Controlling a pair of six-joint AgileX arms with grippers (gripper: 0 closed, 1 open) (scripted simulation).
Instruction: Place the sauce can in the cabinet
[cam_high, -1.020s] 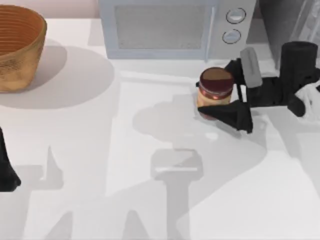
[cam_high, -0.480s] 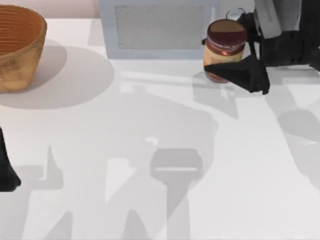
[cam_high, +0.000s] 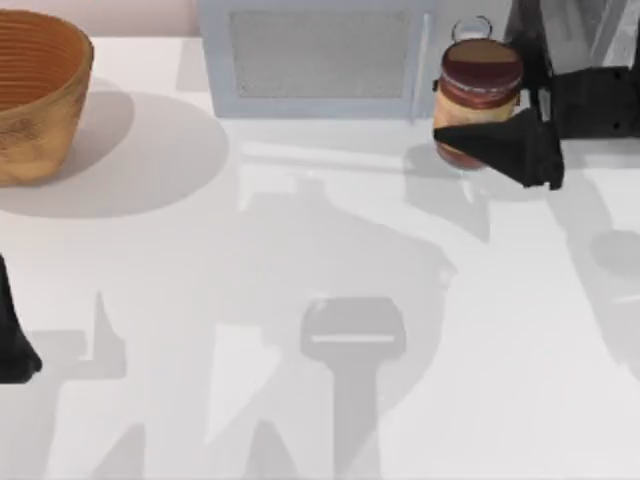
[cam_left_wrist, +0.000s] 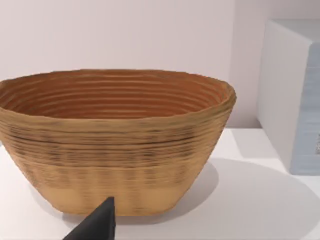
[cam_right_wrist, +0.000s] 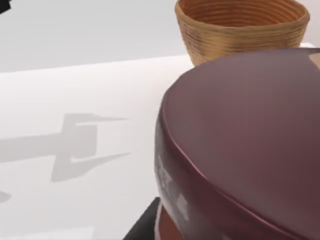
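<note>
Brown-lidded sauce can (cam_high: 481, 98), one, in right pincer (cam_high: 497, 118)

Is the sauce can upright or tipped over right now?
Upright: in the top view the sauce can shows its flat brown lid facing up, label below, held by the right end effector.

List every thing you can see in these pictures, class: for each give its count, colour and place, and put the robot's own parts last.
sauce can: one, dark-brown lid, reddish contents, orange-yellow label; far right of the table, in front of the microwave's right end, held off the table.
microwave: one, pale grey-blue; far edge, centre.
basket: one, woven tan and orange; far left corner.
cabinet: one, grey; far right corner, partly behind the arm.
table: one, white.
right gripper: one, black; jaws shut on the sauce can, far right.
left gripper: one, black; parked at the left edge, facing the basket.
</note>
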